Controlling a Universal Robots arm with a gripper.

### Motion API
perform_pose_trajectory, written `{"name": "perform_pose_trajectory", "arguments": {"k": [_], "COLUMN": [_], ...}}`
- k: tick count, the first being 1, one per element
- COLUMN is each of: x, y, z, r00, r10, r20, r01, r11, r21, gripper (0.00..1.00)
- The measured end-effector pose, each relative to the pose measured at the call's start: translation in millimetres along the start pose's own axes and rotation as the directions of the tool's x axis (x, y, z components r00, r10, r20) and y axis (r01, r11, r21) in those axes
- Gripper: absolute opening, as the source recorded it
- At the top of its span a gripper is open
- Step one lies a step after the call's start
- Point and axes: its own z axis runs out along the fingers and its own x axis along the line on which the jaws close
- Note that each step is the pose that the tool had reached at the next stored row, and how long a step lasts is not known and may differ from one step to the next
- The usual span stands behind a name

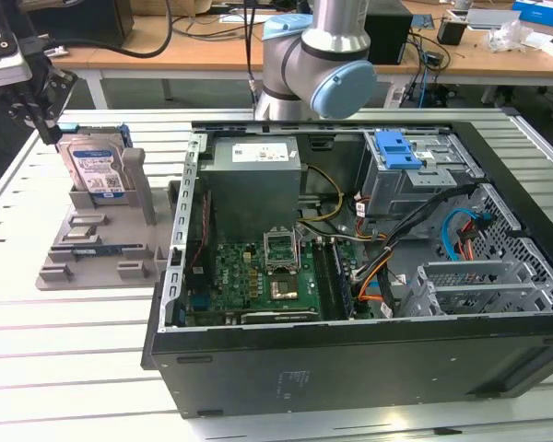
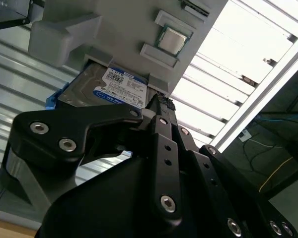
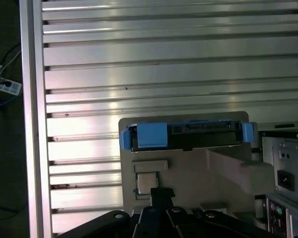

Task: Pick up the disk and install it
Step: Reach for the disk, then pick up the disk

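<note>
- Hanging at the far end of the exterior view's left, the tool (image 1: 42, 120) is just above the disk (image 1: 94, 164) and a little to its left, apart from it. The tool is pressed together; it carries nothing.
- In the same view the disk stands on edge in a slot of a grey holder (image 1: 92, 253) on the slatted bench (image 1: 74, 350). Its label faces the near side and its long axis looks upright. The open computer case (image 1: 350, 359) lies to the right. The drive cage (image 1: 424, 184), with its blue tab (image 1: 396, 147), is at the far right of the case, well apart from the disk.
- In the second wrist view the tool (image 2: 158, 106) points toward the holder (image 2: 64, 34). The disk (image 2: 114, 89) lies just beyond the tip with its labelled face showing and a blue rail (image 2: 52, 101) along one edge. A small square chip (image 2: 171, 39) rests in a pocket of the holder.
- In the first wrist view the tool (image 3: 161, 196) is over the holder (image 3: 198, 173), close to the chip (image 3: 146, 183). The top edge of the disk (image 3: 188, 135), with blue rails at both ends, lies ahead of the tool and runs across its line.
- Judged from all three views, the disk sits below the tool and slightly off to one side. Its thin upper edge is the part offered to the tool.
</note>
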Motion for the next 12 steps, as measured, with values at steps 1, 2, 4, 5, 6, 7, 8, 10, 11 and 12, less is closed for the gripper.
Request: {"name": "perform_pose_trajectory", "arguments": {"k": [1, 2, 4, 5, 6, 7, 8, 10, 11, 12], "x": [0.0, 0.0, 0.0, 0.0, 0.0, 0.0, 0.0, 0.0, 0.1, 0.0], "y": [0.0, 0.1, 0.1, 0.2, 0.2, 0.2, 0.3, 0.3, 0.3, 0.3], "z": [0.0, 0.0, 0.0, 0.0, 0.0, 0.0, 0.0, 0.0, 0.0, 0.1], "r00": [1.0000, 1.0000, 1.0000, 1.0000, 1.0000, 1.0000, 1.0000, 1.0000, 0.9992, 0.9968], "r10": [0.000, 0.000, 0.000, 0.000, 0.000, 0.000, 0.000, -0.006, -0.040, -0.080], "r20": [0.0000, 0.0000, 0.0000, 0.0000, 0.0000, 0.0000, 0.0000, -0.0002, -0.0013, -0.0024], "r01": [0.000, 0.000, 0.000, 0.000, 0.000, 0.000, 0.000, 0.006, 0.040, 0.080], "r11": [1.0000, 1.0000, 1.0000, 1.0000, 1.0000, 1.0000, 1.0000, 1.0000, 0.9992, 0.9968], "r21": [0.0000, -0.0001, -0.0001, 0.0000, 0.0000, -0.0001, 0.0000, -0.0002, -0.0009, -0.0019], "gripper": [0.11, 0.11, 0.11, 0.11, 0.11, 0.11, 0.11, 0.11, 0.11, 0.11]}}
